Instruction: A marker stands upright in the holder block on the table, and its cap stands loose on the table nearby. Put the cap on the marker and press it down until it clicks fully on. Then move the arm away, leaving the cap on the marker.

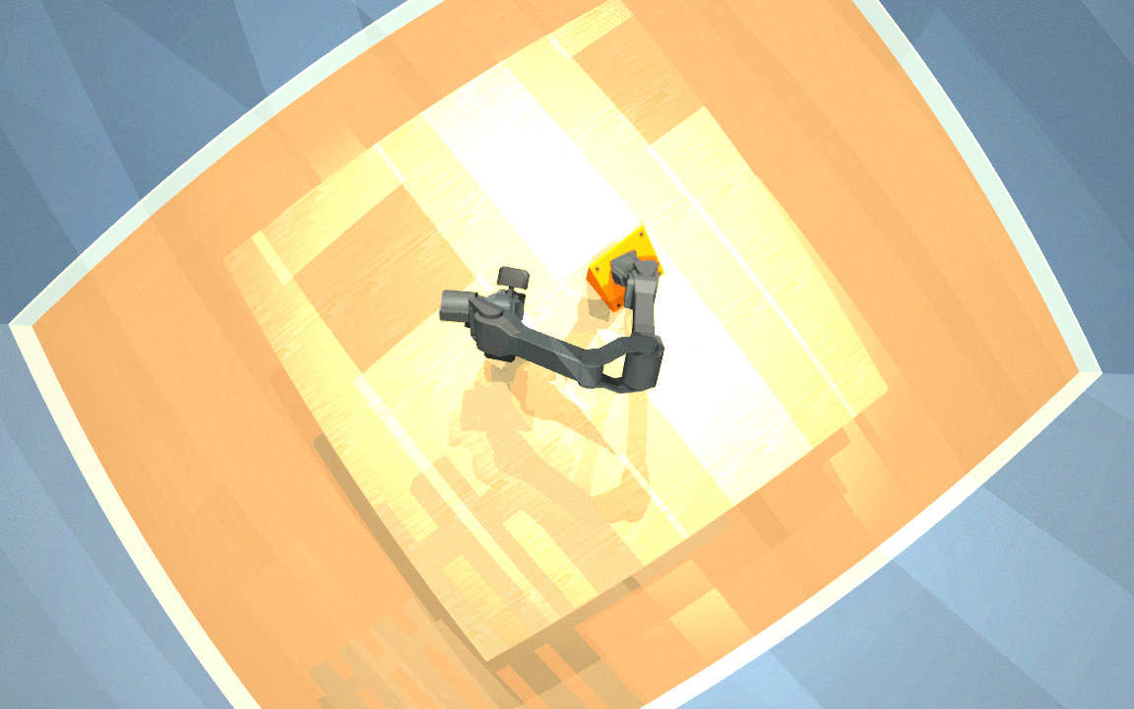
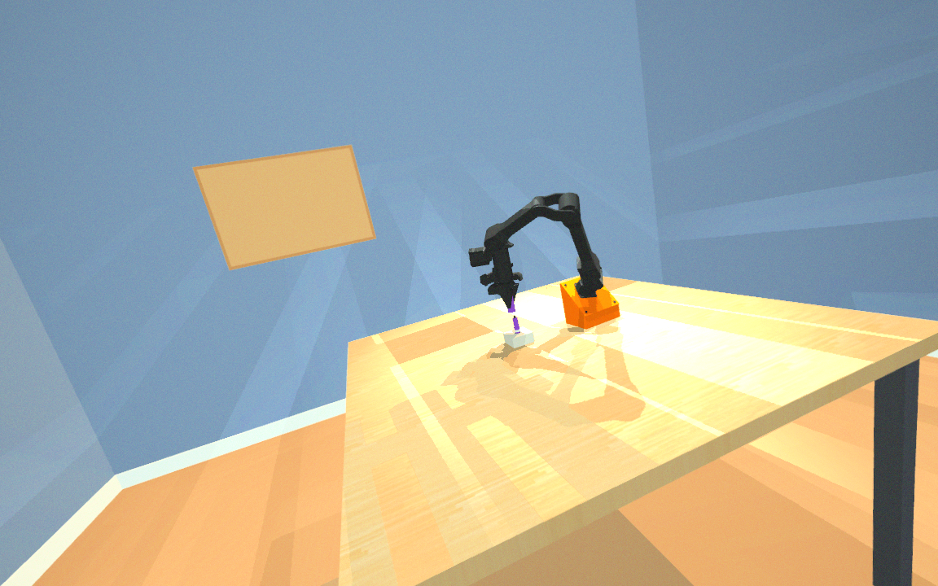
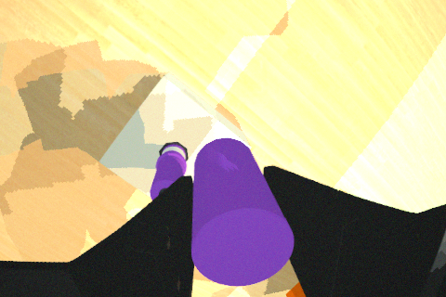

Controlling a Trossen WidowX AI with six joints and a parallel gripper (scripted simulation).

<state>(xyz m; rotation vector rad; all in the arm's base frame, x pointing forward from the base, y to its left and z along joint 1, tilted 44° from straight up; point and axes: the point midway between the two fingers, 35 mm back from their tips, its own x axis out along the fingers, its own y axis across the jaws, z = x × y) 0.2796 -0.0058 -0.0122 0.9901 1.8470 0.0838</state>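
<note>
From above, the sunlit wooden bench (image 1: 756, 290) carries the orange arm base (image 1: 619, 269); cap and marker are hidden. From the side, the gripper (image 2: 509, 302) hangs just above the purple marker (image 2: 513, 321) in its white holder block (image 2: 517, 337). At the wrist, it clamps the smooth purple cylindrical cap (image 3: 238, 211) by its sides; probably light, stiff, slippery.
</note>
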